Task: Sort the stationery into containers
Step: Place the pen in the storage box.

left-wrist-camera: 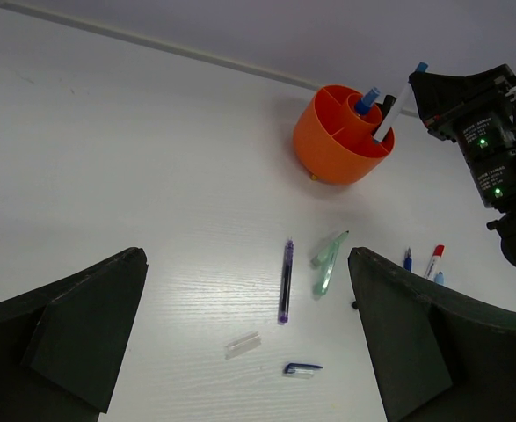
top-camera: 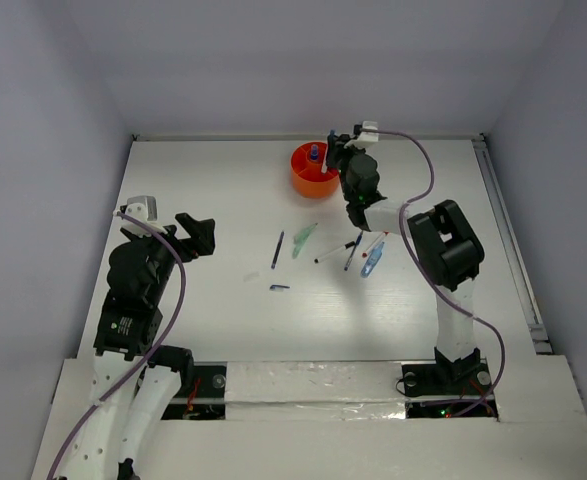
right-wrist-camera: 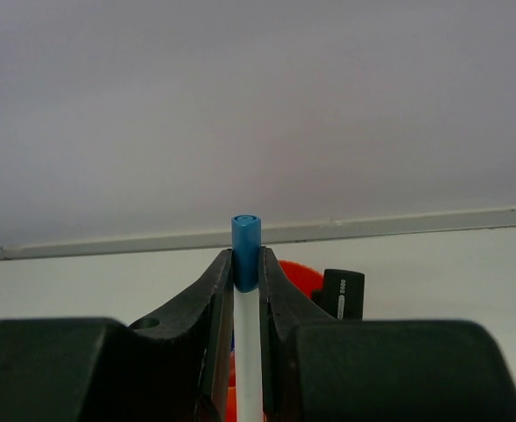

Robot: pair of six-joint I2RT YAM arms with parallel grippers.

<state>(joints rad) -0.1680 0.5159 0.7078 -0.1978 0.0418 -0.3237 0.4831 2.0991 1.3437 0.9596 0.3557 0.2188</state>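
White counter, pale walls all round, and most of the job is lying out in the open. The orange tub [top-camera: 308, 186] sits at the far middle of the counter with two pieces standing in it, a blue-capped item [left-wrist-camera: 367, 99] and a black one [left-wrist-camera: 386, 107] (I can't tell which compartments they occupy). A third is poised to join them. The right fingers [right-wrist-camera: 218, 294] are pinching a white pen with a blue cap [right-wrist-camera: 246, 251], its lower end dipping inside the tub's rim. I can't tell whether it touches bottom.

Left to sort, all well apart from the tub:
- a dark blue pen [top-camera: 277, 250]
- a pale green marker [top-camera: 304, 240]
- a thin black pen [top-camera: 335, 252]
- a white pen with a red tip [left-wrist-camera: 434, 261]
- a light blue piece [top-camera: 373, 262]
- a small blue clip-like bit [left-wrist-camera: 302, 370]
- a clear cap-like scrap [left-wrist-camera: 242, 345]

I'd call it well under half done.

The right arm is stretched far forward, elbow folded and wrist tipped over the tub. The left arm hangs back on its own side. The left fingers [left-wrist-camera: 82, 325] are spread wide with nothing between them, looking out across the strays toward the tub.
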